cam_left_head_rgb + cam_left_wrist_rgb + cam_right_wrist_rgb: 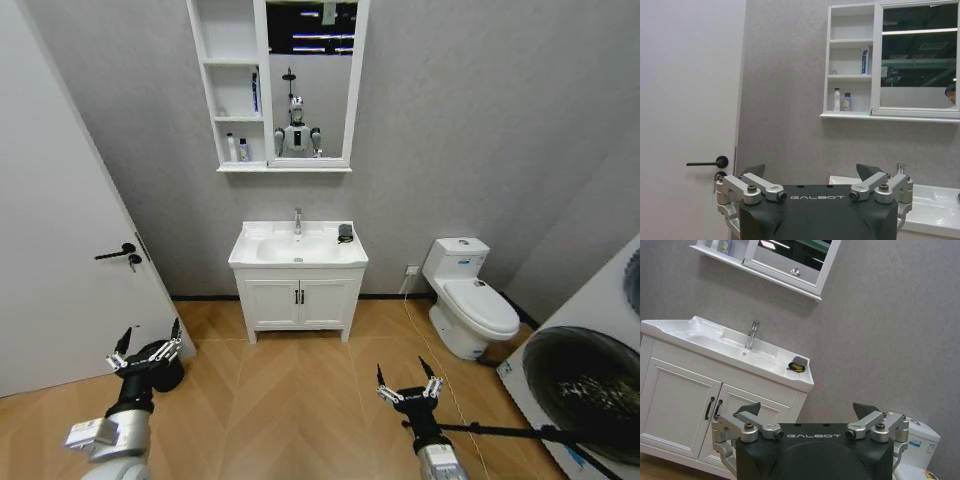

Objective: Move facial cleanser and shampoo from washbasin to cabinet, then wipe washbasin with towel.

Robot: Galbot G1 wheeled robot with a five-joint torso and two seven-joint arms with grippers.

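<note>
Well back from the white ceramic washbasin (298,246), both grippers — left (146,343), right (408,381) — hang wide and empty; the small dark folded towel (345,232) sits on the basin's right rim, handy for wiping.

a white two-door vanity (298,302) with dark handles stands against the grey wall (480,120). to its right sits a white toilet (468,298). a white door (55,250) with a black lever handle (117,252) is on the left. a washing machine (590,375) with a dark round window stands at the right edge, on wood-patterned flooring (290,400).
</note>
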